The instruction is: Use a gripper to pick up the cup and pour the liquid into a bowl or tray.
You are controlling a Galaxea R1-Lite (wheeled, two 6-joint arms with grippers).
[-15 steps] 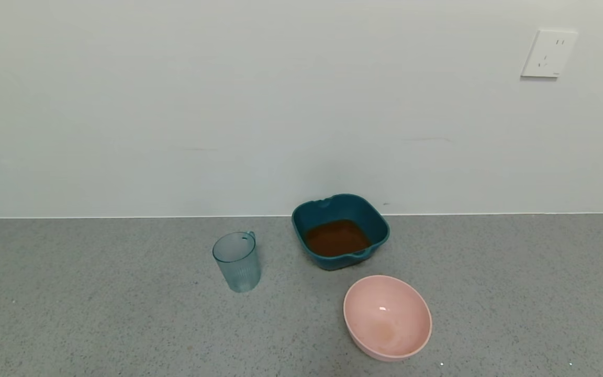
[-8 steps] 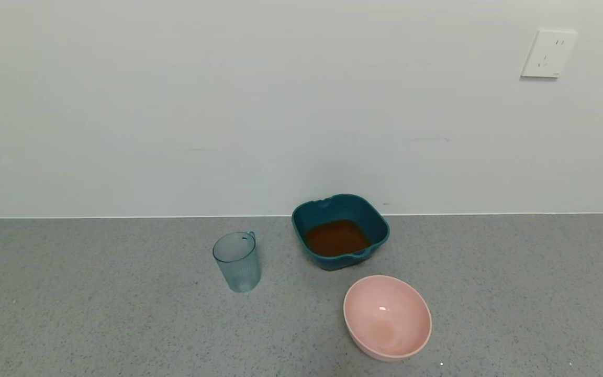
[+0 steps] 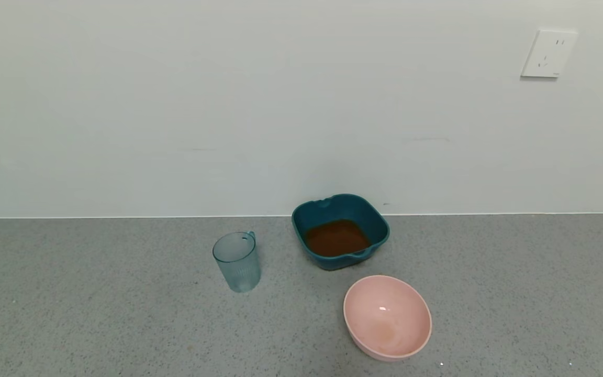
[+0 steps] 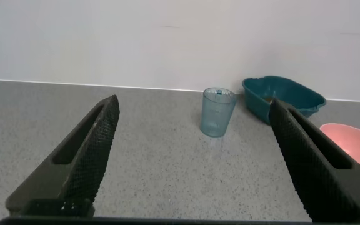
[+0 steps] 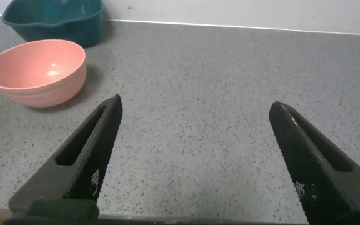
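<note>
The pale blue-green ribbed cup stands upright and looks empty on the grey counter, left of the dark teal dish. Reddish-brown liquid lies in the dish. Neither gripper shows in the head view. In the left wrist view my left gripper is open and empty, well back from the cup, with the dish beyond it. In the right wrist view my right gripper is open and empty over bare counter, with the dish far off.
A round pink bowl sits in front of the dish, with a faint brown stain inside; it also shows in the right wrist view and the left wrist view. A white wall with a socket backs the counter.
</note>
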